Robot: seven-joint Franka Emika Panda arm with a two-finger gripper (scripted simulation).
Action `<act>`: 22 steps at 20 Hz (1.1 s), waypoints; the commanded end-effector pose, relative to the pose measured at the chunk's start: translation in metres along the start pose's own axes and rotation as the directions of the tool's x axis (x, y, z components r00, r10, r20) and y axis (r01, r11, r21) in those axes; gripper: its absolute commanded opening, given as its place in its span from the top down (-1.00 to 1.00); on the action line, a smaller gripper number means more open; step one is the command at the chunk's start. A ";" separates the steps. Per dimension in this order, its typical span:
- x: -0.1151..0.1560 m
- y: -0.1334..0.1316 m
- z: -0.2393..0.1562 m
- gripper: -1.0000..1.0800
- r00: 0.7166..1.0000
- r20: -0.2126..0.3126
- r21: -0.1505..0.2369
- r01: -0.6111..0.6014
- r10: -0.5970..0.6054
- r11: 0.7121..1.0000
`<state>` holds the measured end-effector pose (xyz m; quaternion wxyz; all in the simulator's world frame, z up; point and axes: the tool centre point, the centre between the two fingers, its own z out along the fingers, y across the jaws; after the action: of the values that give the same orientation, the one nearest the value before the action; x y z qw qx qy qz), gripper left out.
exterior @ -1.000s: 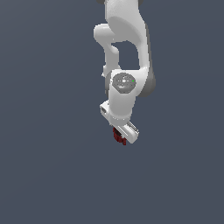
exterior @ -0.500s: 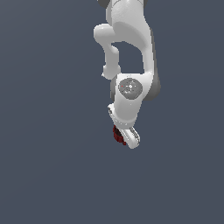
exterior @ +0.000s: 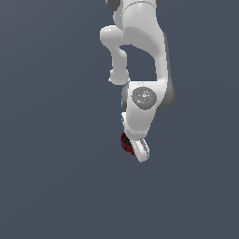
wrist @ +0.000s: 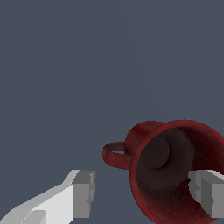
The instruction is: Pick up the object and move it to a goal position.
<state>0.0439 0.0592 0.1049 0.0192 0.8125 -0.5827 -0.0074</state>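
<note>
One finger (wrist: 209, 191) over mug (wrist: 175, 170) mouth; gripper (wrist: 144, 194) spread wide.

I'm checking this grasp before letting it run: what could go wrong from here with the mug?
1. In the wrist view the open gripper is off-centre on the mug: one fingertip lies over the mug's opening, the other sits outside, past the handle. Closing could pinch only one wall, or catch the handle and twist the mug.
2. In the exterior view the arm hides most of the mug, so a slip would be hard to spot there.
</note>
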 end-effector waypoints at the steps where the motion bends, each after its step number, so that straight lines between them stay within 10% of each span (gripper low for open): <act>1: -0.001 -0.001 0.001 -0.62 1.000 0.000 0.000 -0.023 0.023 1.000; 18: -0.003 -0.001 0.032 -0.62 0.999 0.000 0.000 -0.039 0.039 0.999; 19: -0.003 -0.001 0.032 1.00 0.999 0.000 0.000 -0.039 0.039 0.999; 22: -0.003 -0.001 0.032 1.00 0.999 0.000 0.000 -0.039 0.039 0.999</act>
<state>0.0439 0.0618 0.0744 0.0188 0.8011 -0.5982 -0.0065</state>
